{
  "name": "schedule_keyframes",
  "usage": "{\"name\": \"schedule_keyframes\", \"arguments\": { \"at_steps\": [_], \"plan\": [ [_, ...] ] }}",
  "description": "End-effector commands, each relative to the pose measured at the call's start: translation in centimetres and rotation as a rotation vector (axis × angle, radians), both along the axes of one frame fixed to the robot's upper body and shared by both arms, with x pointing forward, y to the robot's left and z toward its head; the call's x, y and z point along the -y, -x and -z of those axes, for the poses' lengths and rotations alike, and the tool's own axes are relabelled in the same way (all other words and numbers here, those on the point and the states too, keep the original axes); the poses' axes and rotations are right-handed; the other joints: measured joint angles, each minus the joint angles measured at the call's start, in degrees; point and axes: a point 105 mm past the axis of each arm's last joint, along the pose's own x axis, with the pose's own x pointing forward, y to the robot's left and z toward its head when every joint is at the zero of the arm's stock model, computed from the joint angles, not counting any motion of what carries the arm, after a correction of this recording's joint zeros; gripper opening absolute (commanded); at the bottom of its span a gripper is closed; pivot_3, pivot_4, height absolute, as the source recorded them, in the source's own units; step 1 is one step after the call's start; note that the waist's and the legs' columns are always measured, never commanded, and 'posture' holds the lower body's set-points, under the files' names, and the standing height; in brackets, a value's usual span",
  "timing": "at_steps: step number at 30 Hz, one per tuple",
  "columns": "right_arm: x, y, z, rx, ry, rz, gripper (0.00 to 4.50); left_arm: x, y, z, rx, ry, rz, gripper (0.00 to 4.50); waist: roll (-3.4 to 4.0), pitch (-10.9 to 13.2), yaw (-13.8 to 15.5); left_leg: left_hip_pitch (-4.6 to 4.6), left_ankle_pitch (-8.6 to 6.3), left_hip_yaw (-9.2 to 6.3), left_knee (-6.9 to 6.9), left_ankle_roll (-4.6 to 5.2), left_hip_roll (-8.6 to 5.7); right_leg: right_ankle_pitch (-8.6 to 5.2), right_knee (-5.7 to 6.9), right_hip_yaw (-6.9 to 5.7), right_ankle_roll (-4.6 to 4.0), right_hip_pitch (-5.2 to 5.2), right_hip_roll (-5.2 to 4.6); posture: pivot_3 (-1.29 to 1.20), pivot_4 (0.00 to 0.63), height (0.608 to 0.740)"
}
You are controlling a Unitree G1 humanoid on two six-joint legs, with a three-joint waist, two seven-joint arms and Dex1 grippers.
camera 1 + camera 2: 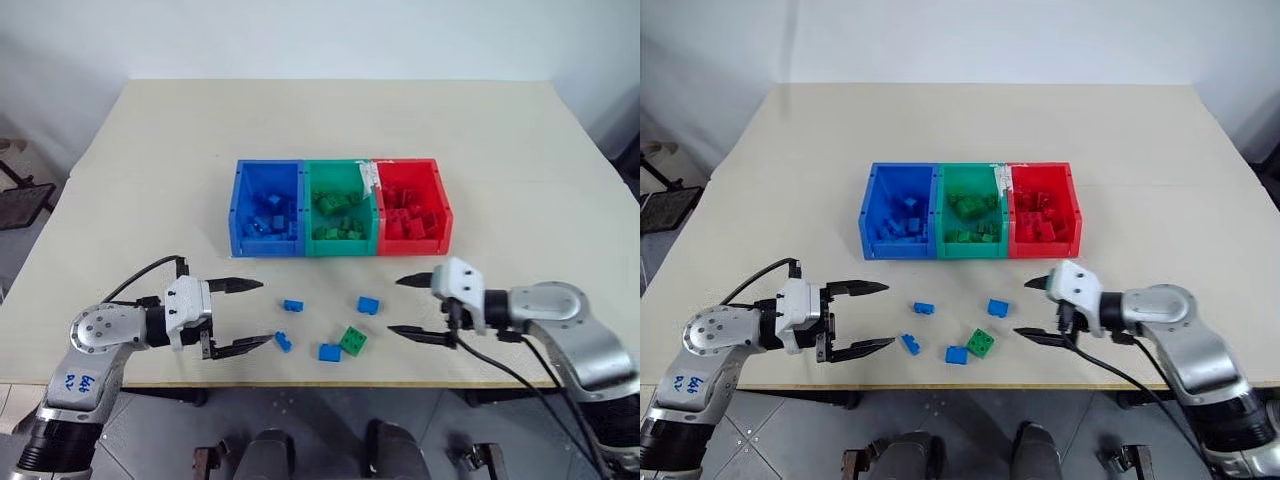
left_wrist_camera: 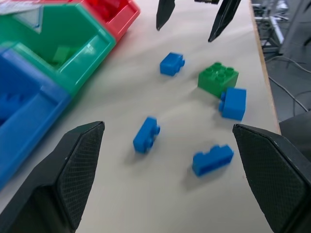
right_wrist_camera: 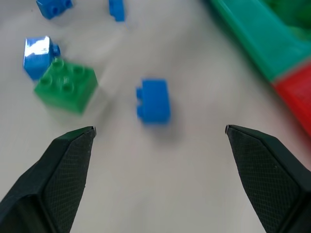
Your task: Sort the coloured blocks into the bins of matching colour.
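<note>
Near edge of desk (image 1: 500,140): left pincer (image 1: 240,315) and right pincer (image 1: 412,307) both spread wide, nothing held, tips pointing inward toward each other w/ the loose blocks lying between them. Loose on the desk: green block (image 1: 352,341) touching a blue block (image 1: 330,352) on its left, another blue block (image 1: 284,341) nearest the left pincer, plus two more blue blocks (image 1: 293,305) and (image 1: 368,305) a bit farther back. Beyond, mid-desk: joined bins in a row, blue bin (image 1: 238,205), green bin (image 1: 340,168), red bin (image 1: 441,200), each w/ blocks of matching colour inside.
</note>
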Motion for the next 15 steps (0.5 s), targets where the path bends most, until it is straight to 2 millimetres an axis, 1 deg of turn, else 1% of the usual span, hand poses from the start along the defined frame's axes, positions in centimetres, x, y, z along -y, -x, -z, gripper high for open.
{"name": "schedule_keyframes", "arguments": {
  "at_steps": [1,2,4,5,8,11,15],
  "plan": [
    [-0.8,-0.6,0.9,0.004,0.053,-0.009,4.09,0.0,0.5,-1.0,0.05,-0.006,0.001,4.5,0.0,0.0,0.0,0.0,0.0,-0.01,0.0,0.0,0.0,0.0,0.0,-0.01,0.0,0.0,0.0,0.0,0.15,0.74],
    [-0.8,-0.8,1.2,-0.002,0.075,-0.014,3.88,-0.1,0.5,-1.0,0.052,-0.007,-0.004,4.5,0.0,0.0,0.1,0.0,0.0,0.0,0.01,0.0,0.0,0.0,0.0,-0.01,0.0,0.0,0.0,0.0,0.15,0.74],
    [-0.8,-1.0,1.5,-0.013,0.095,-0.019,3.23,-0.2,0.6,-1.1,0.056,-0.007,-0.013,4.5,0.0,0.0,0.0,-0.01,0.0,0.0,0.0,0.0,-0.01,0.0,0.0,-0.01,0.0,0.0,0.0,0.0,0.15,0.74],
    [-0.9,-1.1,1.4,-0.013,0.092,-0.023,2.96,-0.3,0.7,-1.2,0.059,-0.007,-0.02,4.5,0.0,0.0,0.0,-0.01,0.0,0.0,0.0,0.0,-0.01,0.0,0.0,-0.01,0.0,0.0,0.0,0.0,0.15,0.74],
    [-1.2,-1.4,0.9,-0.01,0.068,-0.03,1.88,-0.6,0.8,-1.3,0.065,-0.002,-0.04,4.5,0.0,0.0,-0.3,0.0,0.0,0.0,0.0,0.0,0.0,0.0,0.0,-0.01,0.0,-0.01,0.01,0.0,0.15,0.74],
    [-1.5,-1.8,0.5,-0.008,0.05,-0.031,0.9,-0.7,1.0,-1.3,0.068,0.014,-0.067,4.5,0.0,0.0,-0.4,0.01,0.0,0.0,-0.03,0.0,0.01,0.0,0.01,-0.02,0.0,-0.01,0.01,0.0,0.15,0.74],
    [-2.3,-2.2,-0.7,-0.004,0.002,-0.039,0.87,-0.9,1.0,-1.6,0.075,0.061,-0.13,4.5,0.0,0.0,-0.4,0.02,0.0,0.0,-0.03,-0.01,0.02,0.0,0.01,-0.02,0.0,-0.01,0.01,0.0,0.15,0.74]
  ]
}}
